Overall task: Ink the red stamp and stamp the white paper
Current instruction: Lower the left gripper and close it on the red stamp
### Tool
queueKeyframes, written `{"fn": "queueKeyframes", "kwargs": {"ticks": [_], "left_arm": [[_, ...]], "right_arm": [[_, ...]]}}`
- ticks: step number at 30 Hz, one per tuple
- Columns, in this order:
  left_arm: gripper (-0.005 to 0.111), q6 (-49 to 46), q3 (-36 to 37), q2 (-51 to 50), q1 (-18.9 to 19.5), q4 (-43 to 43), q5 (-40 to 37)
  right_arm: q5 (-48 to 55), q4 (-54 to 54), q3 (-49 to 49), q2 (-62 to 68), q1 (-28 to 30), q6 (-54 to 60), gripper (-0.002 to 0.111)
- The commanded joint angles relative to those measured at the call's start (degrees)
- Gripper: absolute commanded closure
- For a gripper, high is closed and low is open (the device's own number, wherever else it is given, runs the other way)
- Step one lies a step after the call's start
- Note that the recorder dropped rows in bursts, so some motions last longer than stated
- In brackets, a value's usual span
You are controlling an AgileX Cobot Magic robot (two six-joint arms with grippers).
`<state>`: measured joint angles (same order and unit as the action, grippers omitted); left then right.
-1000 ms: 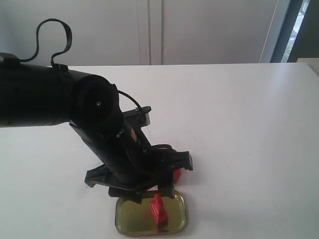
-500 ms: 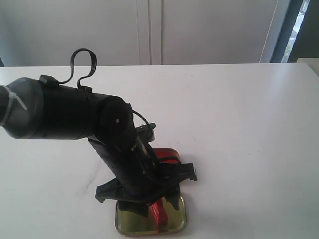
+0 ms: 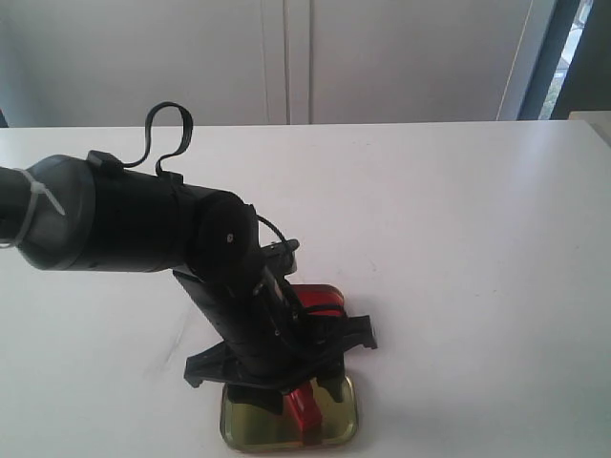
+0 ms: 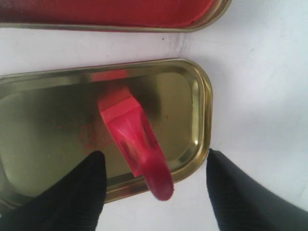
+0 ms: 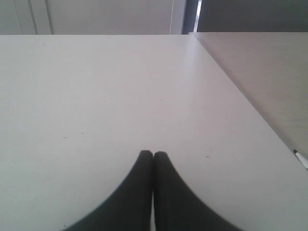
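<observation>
Exterior view: a white bench point(image 3: 458, 219) fills the scene, with pale cabinet doors behind it. A thick black left arm point(image 3: 143, 224) reaches in from the left edge and bends down towards the near edge of the bench. Its left fingers point(image 3: 330, 382) are spread apart and hang over a shallow gold tin point(image 3: 243, 429), one finger on each side of the red stamp point(image 3: 307, 412). The red stamp lies inside this gold tin, on its side that is right in this view. Just behind the gold tin sits a red tin with a red ink pad point(image 3: 317, 298), partly hidden by the arm.

Left wrist view: the gold tin point(image 4: 202, 96) is seen from close above, its inner floor smeared faintly with red. The red stamp point(image 4: 130, 130) lies tilted in it, block end on the floor of the tin and rounded handle end sticking out over the rim. The two black left fingers point(image 4: 82, 192) stand wide apart on either side of the handle; neither touches it. The red ink pad tin point(image 4: 110, 12) lies just beside the gold tin, a strip of bare bench point(image 4: 255, 72) between them.

Right wrist view: the right fingers point(image 5: 139, 192) are pressed together, tips meeting, holding nothing, above bare white bench point(image 5: 96, 96)
</observation>
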<state>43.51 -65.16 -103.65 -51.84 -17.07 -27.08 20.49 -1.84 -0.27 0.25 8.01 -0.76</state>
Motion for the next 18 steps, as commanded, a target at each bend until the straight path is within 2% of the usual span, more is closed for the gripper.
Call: {"fn": "queueKeyframes", "kwargs": {"ticks": [1, 18], "left_arm": [[0.042, 1.08, -0.25, 0.2, -0.26, 2.89, -1.83], [0.045, 1.74, -0.25, -0.91, -0.26, 1.47, 0.49]], "right_arm": [[-0.84, -0.09, 0.27, -0.25, -0.24, -0.45, 0.108], [-0.84, -0.09, 0.27, -0.25, -0.24, -0.45, 0.108]]}}
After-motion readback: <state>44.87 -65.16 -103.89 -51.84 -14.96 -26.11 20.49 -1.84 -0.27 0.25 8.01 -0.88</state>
